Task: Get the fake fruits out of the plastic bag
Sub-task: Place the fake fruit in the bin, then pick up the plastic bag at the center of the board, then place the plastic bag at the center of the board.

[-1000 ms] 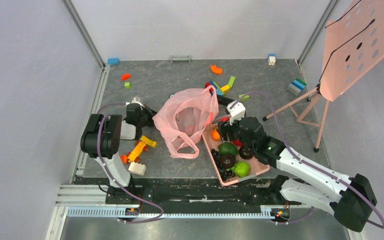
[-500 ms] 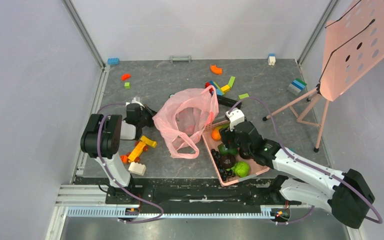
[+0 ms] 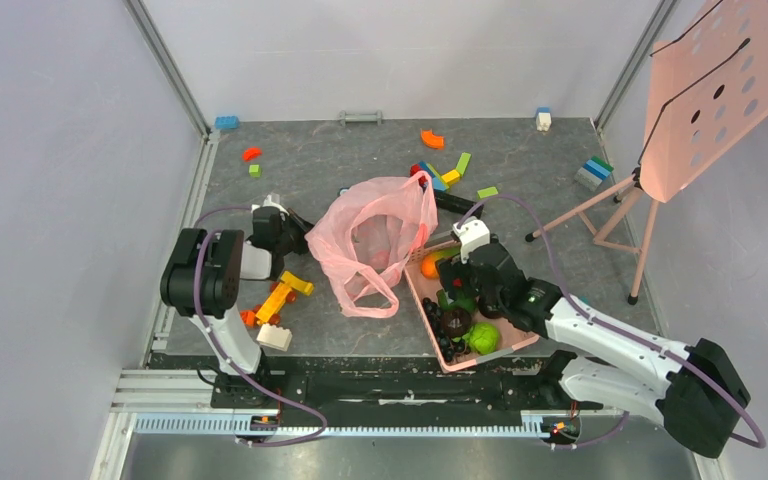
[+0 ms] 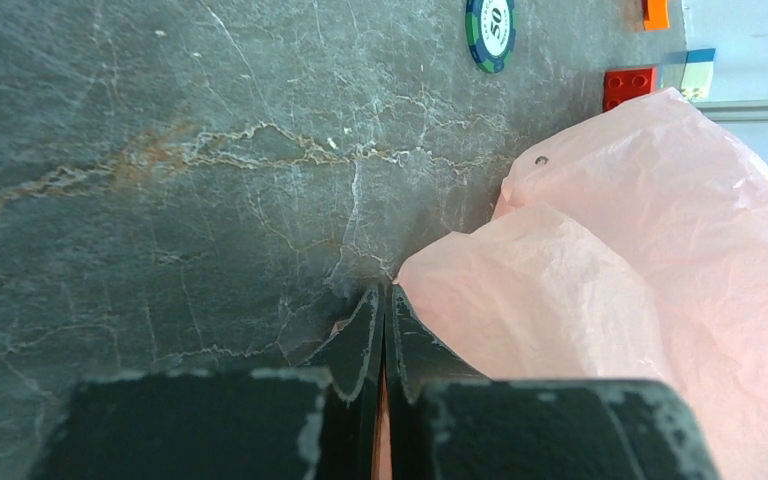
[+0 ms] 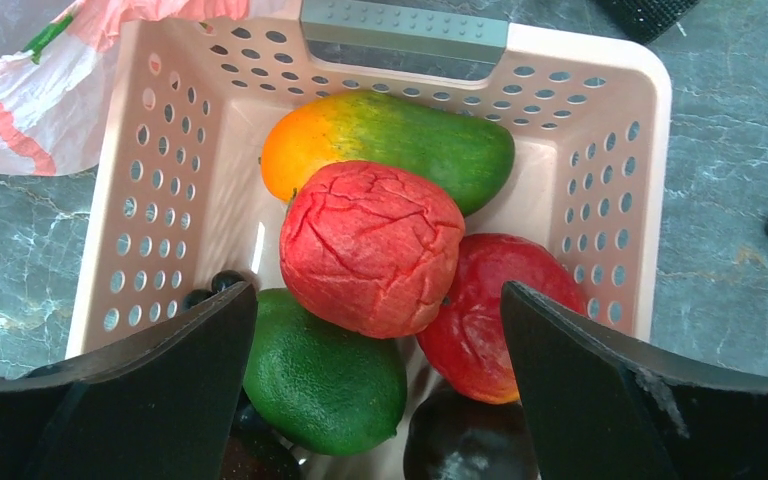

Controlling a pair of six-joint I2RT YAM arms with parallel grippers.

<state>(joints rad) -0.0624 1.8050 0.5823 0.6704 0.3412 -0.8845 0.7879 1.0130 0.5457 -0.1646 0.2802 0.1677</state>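
Top view: one plastic bag (image 3: pixel 375 240) lies slumped mid-bench (image 3: pixel 360 160), mouth toward the near edge; whether any fruit is left inside, cannot tell. The left pincer (image 3: pixel 305 238) sits at the bag's left edge, and the right pincer (image 3: pixel 457 297) hangs over the one pink basket (image 3: pixel 522 341), just right of the bag. One lime-green bumpy fruit (image 3: pixel 482 337) is in the basket's near end. Left wrist view: left pincer (image 4: pixel 382 340) clenched, a sliver of pink between its fingers, so likely pinching bag film; the bag (image 4: pixel 640 270) bulges to the right. One poker chip (image 4: pixel 489 30) and one red brick (image 4: pixel 628 85) lie beyond. The film looks thin, crinkly and limp, probably slides and tears, so best held at the rim or a handle. Right wrist view: right pincer (image 5: pixel 375 290) released, jaws wide either side of one red wrinkled fruit (image 5: pixel 370 245) that rests on top of the pile, nothing gripped. Also in the basket (image 5: pixel 160 150): one mango (image 5: pixel 390 140), one smooth green fruit (image 5: pixel 325 375), one red-yellow fruit (image 5: pixel 490 310), two dark round fruits (image 5: pixel 470 440), and a few black grapes (image 5: pixel 222 282). The fruits look like rigid, light plastic; the rough skin should give purchase, so take them across the widest middle.
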